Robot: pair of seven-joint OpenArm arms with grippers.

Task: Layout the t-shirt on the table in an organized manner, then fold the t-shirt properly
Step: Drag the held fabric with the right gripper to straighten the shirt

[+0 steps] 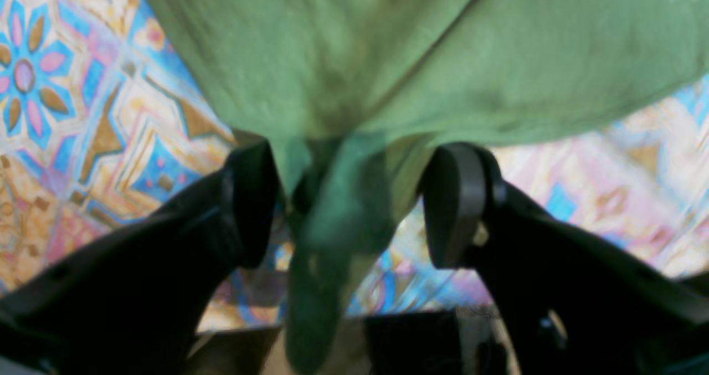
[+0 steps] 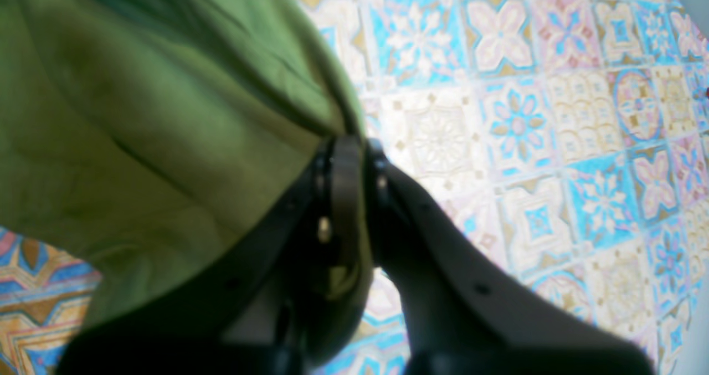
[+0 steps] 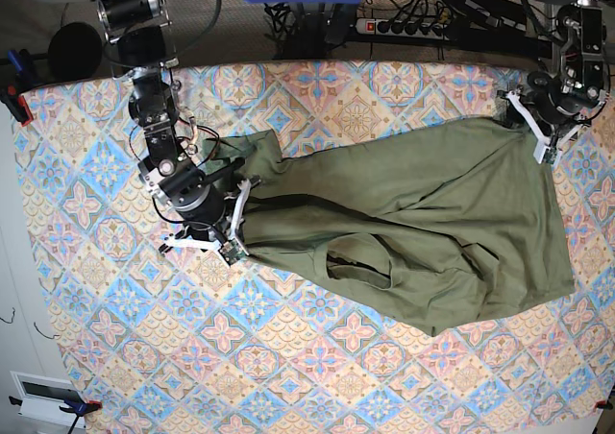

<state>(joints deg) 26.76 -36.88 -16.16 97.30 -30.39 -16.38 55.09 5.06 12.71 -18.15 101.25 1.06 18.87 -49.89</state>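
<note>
Layout stage. Right claw (image 2: 349, 159) clamped on t-shirt (image 3: 432, 223) edge; left claw (image 1: 354, 203) apart, cloth between fingers. Pinch before pulling taut, flat over bench (image 3: 288, 376).

One t-shirt (image 3: 423, 223), olive green, the only garment. One patterned surface (image 3: 288, 357) underneath. Two arms counted, one gripper each: the left gripper (image 3: 544, 127) and the right gripper (image 3: 233, 225), two fingers (image 1: 252, 198) apiece.
</note>
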